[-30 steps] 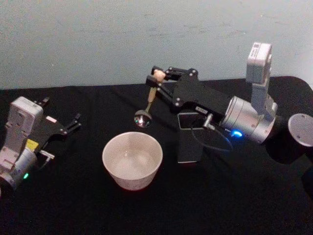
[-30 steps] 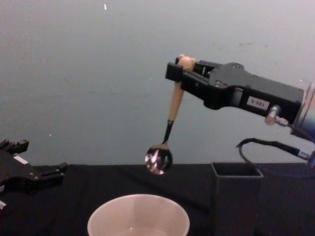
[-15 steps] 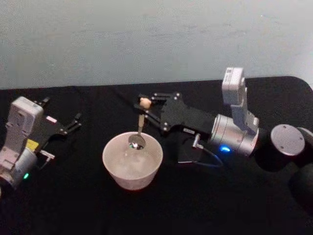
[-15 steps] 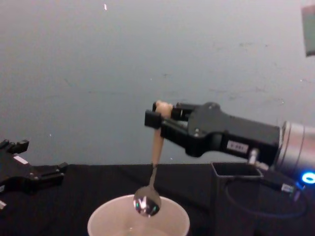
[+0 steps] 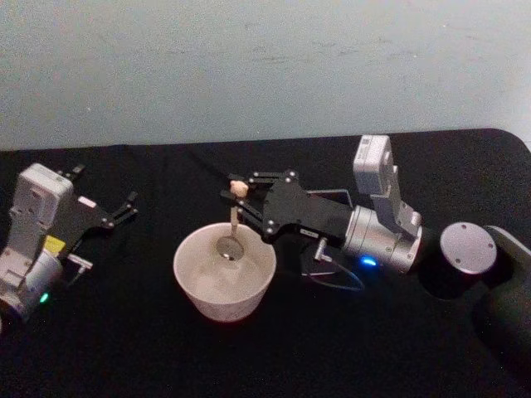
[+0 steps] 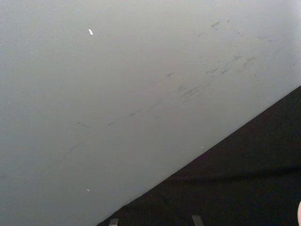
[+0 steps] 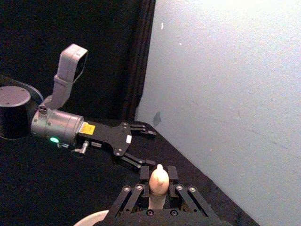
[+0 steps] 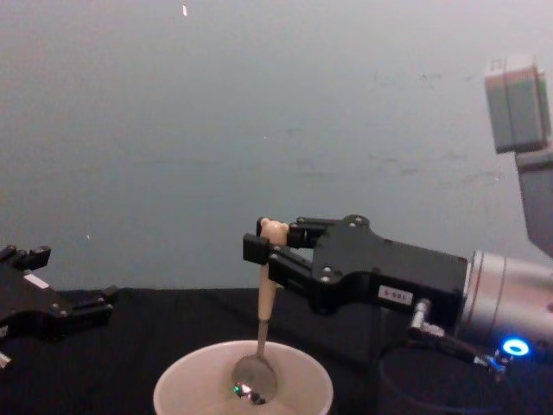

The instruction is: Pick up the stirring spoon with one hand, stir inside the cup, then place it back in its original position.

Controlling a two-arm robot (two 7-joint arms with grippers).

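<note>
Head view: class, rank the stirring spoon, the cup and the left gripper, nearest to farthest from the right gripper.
1. Stirring spoon: clamped in the right gripper.
2. Cup: just below it, centre.
3. Left gripper: far left, parked.

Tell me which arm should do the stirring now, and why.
The right. The right gripper is shut on the stirring spoon by its handle, and the spoon's bowl hangs inside the cup. The left gripper sits open and empty, off to the cup's left.
</note>
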